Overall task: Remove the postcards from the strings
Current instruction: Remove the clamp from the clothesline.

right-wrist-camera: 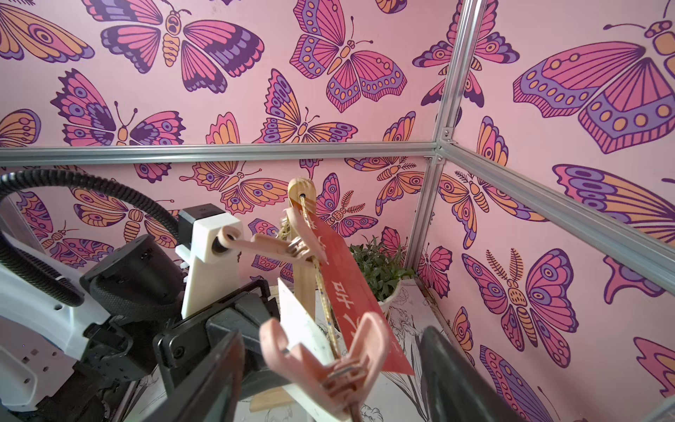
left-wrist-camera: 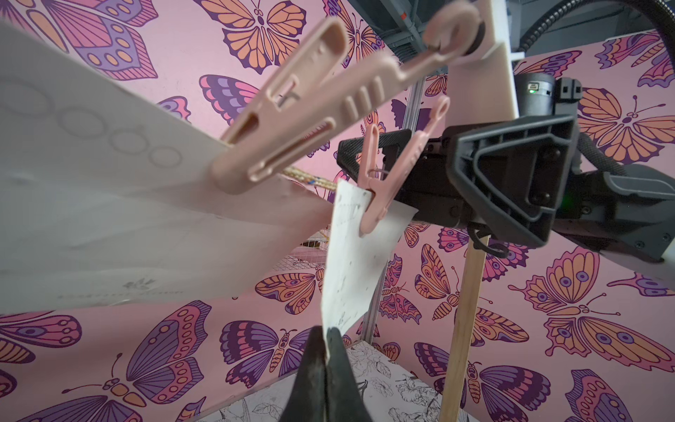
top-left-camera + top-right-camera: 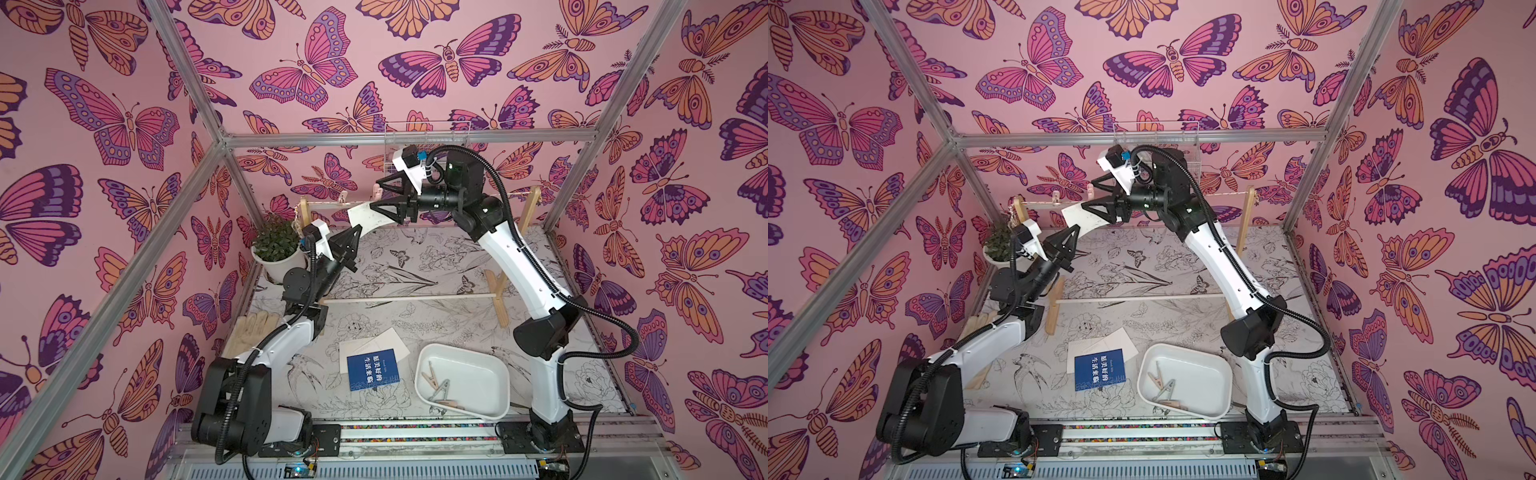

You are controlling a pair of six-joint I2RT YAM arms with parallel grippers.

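A white postcard hangs from the string under a pink clothespin. My left gripper is shut on that card's lower corner. My right gripper is open, one finger on each side of the clothespin's handles with gaps showing. A second postcard, red on its far face, hangs closer to the left post under another pink clothespin. A blue postcard lies on white ones on the table.
A white tray holding several clothespins sits front right. A potted plant stands by the left post and gloves lie at the left edge. The rack's wooden right post and pale foot rod span the table. A wire basket hangs on the back wall.
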